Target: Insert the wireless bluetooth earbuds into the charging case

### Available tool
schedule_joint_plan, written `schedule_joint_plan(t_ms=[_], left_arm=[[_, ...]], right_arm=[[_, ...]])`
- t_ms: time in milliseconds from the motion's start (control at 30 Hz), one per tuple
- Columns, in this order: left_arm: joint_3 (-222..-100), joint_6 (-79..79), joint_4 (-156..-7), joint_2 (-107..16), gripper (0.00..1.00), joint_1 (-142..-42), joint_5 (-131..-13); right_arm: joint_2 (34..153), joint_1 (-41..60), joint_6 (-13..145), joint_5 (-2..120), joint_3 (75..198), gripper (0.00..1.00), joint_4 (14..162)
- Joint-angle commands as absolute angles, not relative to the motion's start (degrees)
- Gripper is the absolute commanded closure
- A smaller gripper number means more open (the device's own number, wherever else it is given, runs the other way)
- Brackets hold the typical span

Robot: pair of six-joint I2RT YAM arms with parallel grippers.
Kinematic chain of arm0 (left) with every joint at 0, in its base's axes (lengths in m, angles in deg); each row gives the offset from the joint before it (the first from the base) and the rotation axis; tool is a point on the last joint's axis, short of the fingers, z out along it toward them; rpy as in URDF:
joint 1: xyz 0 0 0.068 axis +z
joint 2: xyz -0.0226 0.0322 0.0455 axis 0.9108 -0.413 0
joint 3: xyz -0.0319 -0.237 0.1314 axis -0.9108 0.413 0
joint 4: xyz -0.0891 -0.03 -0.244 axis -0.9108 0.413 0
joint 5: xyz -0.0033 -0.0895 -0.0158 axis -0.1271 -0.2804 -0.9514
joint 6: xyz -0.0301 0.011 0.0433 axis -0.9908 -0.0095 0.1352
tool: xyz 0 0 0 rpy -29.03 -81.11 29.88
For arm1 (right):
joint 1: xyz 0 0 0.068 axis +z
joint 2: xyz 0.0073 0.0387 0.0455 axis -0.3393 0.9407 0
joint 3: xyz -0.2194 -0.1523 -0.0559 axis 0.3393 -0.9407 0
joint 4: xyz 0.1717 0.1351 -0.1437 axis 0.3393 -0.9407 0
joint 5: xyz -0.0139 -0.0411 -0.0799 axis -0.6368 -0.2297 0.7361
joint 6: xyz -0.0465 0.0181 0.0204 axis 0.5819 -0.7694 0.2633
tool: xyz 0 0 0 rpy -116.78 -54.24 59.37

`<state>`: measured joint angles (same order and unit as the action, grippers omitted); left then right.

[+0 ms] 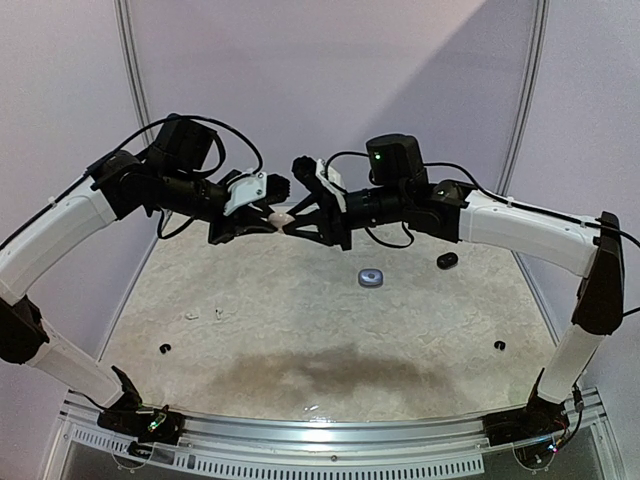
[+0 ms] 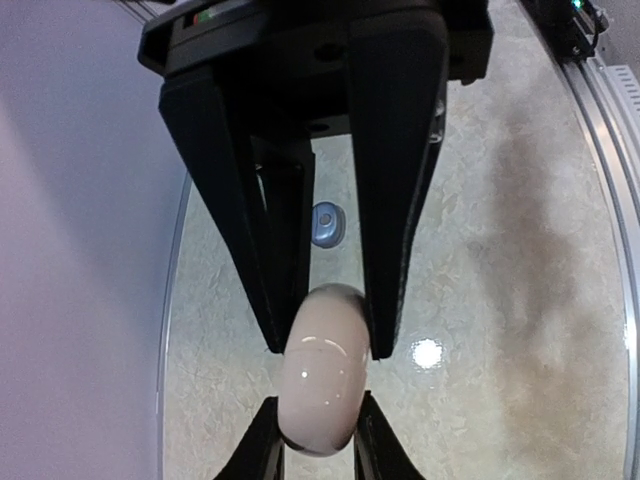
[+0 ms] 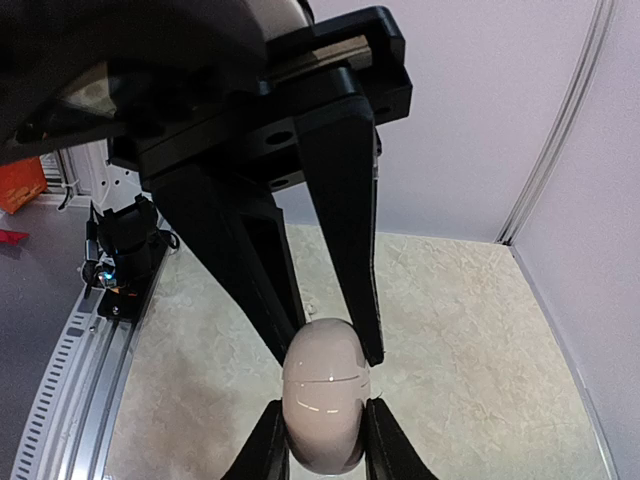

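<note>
Pale pink charging case [image 1: 279,216] hangs in mid-air above the table [image 1: 300,330], lid looks closed. Left gripper [image 1: 267,222] is clamped on one end, right gripper [image 1: 291,227] is pinched onto the other. Below it to the left, white earbuds [image 1: 192,316] lie on the table. Black earbuds [image 1: 165,348] lie further out, one each side. Blue-grey case [image 1: 371,278] and black case [image 1: 447,261] sit below-right of it.

Three cases are counted: one pale pink case [image 1: 280,217] above the tabletop [image 1: 300,330], one blue-grey case [image 1: 371,279] and one black case [image 1: 447,261] toward its far right corner. Two white earbuds [image 1: 192,316] are counted near the left edge. Two small black objects [image 1: 165,349], too small to identify, are noted, one by each side edge.
</note>
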<state>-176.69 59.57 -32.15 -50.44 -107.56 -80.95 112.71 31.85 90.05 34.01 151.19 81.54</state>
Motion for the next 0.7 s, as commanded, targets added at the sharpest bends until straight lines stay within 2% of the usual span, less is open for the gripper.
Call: schedule_joint_plan(t_ms=[0,133,167,200,233,267,300,533,600,667], left_arm=[[-177.77,59.01,-31.93,-51.12,1.0,-108.5,-81.7],[-177.48,57.5,-32.4,-50.95,1.0,-108.5,-81.68],[-177.19,56.24,-32.99,-50.76,0.9,-108.43,-81.62],[-176.64,54.68,-33.96,-50.43,0.64,-108.29,-81.58],[-175.91,53.01,-35.28,-49.93,0.34,-108.08,-81.59],[-174.74,51.15,-36.82,-49.24,0.11,-107.8,-81.82],[-173.53,49.44,-39.25,-48.1,0.02,-107.3,-82.47],[-161.28,35.18,-54.62,-41.99,0.03,-99.68,-99.32],[-157.84,30.2,-62.26,-40.92,0.1,-99.71,-102.74],[-155.95,21.84,-70.89,-41.17,0.22,-99.8,-102.69]], right_arm=[[113.83,31.87,89.21,35.93,152.85,0.82,82.79],[113.79,31.91,89.33,36.4,153.0,0.95,82.44],[113.68,31.89,89.08,36.88,152.97,0.98,82.49],[113.37,31.93,88.53,37.3,152.92,1.0,82.59],[113.16,31.85,88.14,37.77,152.68,1.0,82.87],[112.79,31.71,87.5,38.03,152.16,1.0,83.75],[112.32,31.43,86.92,37.98,151.34,1.0,85.93],[105.62,27.07,68.12,33.49,136.98,1.0,119.99],[105.82,27.14,64.31,33.06,136.14,1.0,124.85],[106.7,27.38,62.36,34.41,135.17,1.0,128.99]])
